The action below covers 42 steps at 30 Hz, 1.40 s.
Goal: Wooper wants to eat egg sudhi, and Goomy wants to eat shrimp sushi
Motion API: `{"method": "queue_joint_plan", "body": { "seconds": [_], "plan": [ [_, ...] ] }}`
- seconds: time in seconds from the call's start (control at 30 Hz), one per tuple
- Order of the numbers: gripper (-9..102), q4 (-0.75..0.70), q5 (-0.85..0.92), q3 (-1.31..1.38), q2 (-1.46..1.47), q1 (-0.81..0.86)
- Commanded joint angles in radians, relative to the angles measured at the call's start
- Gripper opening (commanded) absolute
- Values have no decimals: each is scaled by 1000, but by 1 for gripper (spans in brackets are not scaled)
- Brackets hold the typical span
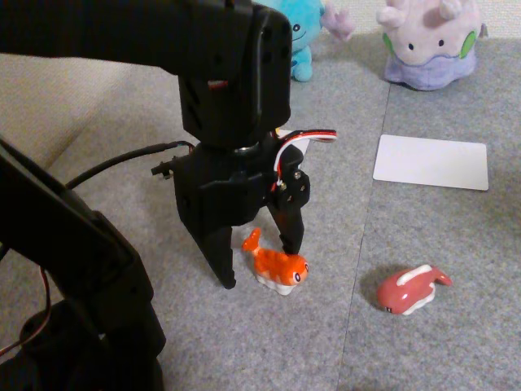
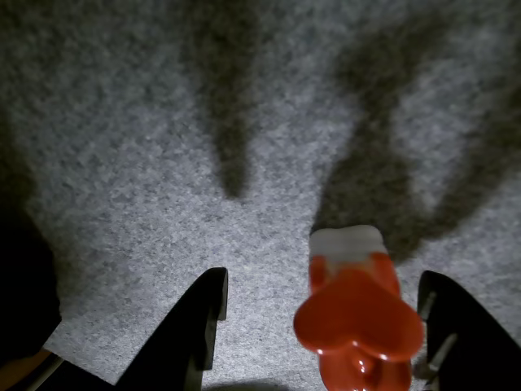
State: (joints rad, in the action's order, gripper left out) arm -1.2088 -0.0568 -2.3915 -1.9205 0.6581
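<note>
Grey carpet (image 1: 423,342), Wooper (image 1: 305,32) half-hidden.

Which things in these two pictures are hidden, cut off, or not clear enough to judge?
- Wooper, fixed view: the black arm covers its left part and the top edge cuts it.
- Goomy, fixed view: horns cut by the top edge.
- shrimp sushi, wrist view: bottom edge cuts it; blurred.
- gripper: open around the shrimp sushi; contact cannot be judged.
</note>
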Motion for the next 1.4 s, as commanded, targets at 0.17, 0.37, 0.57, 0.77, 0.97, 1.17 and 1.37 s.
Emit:
{"method": "queue_joint_plan", "body": {
  "seconds": [0.17,0.37,0.57,0.77,0.97,1.17,1.37],
  "plan": [
    [17,29,32,23,2,12],
    [17,31,32,23,2,11],
    [16,54,32,23,2,12],
    [8,72,32,23,2,12],
    [7,72,32,23,2,12],
    [19,57,-5,23,-14,51],
    [35,51,-8,23,-14,143]
  ]
}}
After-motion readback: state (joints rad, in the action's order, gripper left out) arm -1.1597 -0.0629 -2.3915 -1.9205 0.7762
